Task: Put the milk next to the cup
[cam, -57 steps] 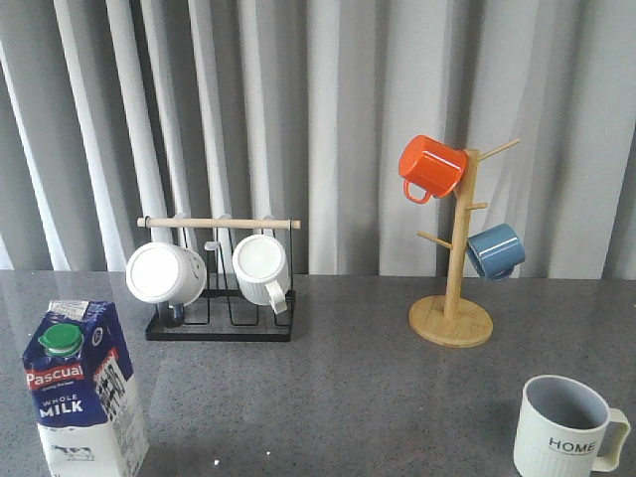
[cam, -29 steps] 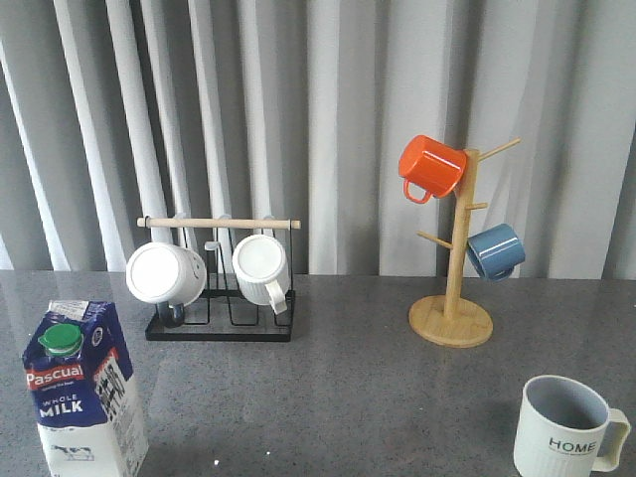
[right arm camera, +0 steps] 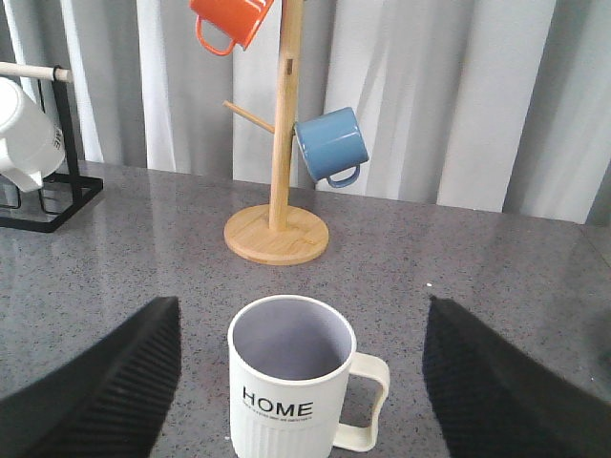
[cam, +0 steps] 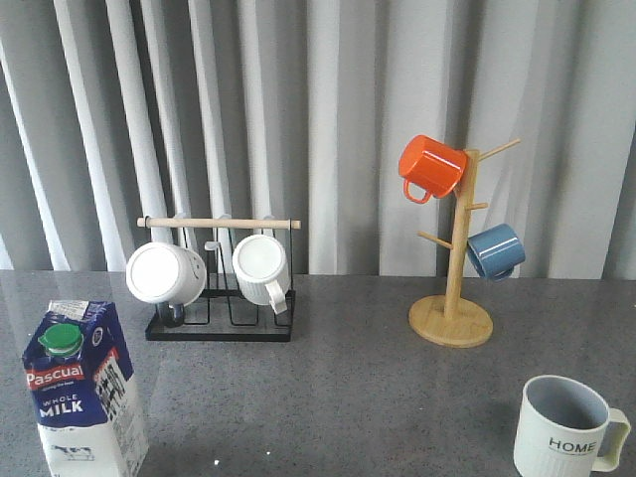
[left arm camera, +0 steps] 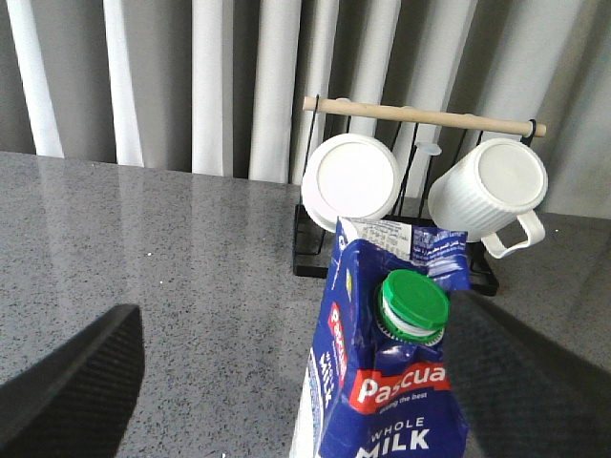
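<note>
**Milk carton and HOME cup stand far apart, both pincers spread**

Nothing we can see has shifted since the frames of a second and half a second ago: carton, cup and racks sit exactly where they were.

We find the milk (cam: 81, 390) upright at the near left of the grey table (cam: 338, 388), its green cap (cam: 61, 340) and red label turned towards us. We see the cup (cam: 566, 429) upright at the near right, handle pointing right and its lettering facing us, well apart from the carton with bare tabletop between them.

From the left wrist view we look down on the carton (left arm camera: 387, 372) just ahead of the left gripper (left arm camera: 315, 382); its dark fingers (left arm camera: 81, 391) stand wide apart on either side of the carton and touch nothing. From the right wrist view we see the cup (right arm camera: 291, 393) between the spread fingers (right arm camera: 105, 391) of the right gripper (right arm camera: 296, 382), which also grip nothing.

Behind the carton we note a black wire rack (cam: 221, 323) with a wooden bar, holding two white mugs (cam: 165, 272) on their sides. Further right a wooden mug tree (cam: 452, 313) carries an orange mug (cam: 430, 166) high up and a blue mug (cam: 495, 250) lower down. Grey pleated curtains (cam: 328, 119) close off the back
</note>
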Tool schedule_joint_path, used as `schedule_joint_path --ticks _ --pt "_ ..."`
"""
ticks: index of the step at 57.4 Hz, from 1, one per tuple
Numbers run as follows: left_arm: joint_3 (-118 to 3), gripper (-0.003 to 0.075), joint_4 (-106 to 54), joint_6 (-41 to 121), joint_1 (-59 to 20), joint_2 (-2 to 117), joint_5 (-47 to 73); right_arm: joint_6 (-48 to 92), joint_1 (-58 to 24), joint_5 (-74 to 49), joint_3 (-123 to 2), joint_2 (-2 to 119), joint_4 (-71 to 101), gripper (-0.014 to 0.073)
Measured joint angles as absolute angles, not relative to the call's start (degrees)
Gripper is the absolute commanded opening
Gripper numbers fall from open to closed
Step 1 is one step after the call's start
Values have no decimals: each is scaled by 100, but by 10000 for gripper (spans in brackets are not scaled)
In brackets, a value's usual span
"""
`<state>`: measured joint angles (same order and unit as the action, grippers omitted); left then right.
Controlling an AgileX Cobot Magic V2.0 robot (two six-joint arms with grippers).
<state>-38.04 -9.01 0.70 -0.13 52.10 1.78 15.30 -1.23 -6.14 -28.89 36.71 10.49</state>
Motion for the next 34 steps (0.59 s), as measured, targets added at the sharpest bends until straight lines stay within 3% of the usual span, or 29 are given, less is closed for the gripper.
schedule_joint_path --ticks 24,34 --pt "-3804 534 -901 70 -13 5210 178 1543 -123 -670 -2859 3671 1049 528" --pt "-3804 534 -901 70 -13 5210 178 1951 -123 436 -2007 3822 1101 528"
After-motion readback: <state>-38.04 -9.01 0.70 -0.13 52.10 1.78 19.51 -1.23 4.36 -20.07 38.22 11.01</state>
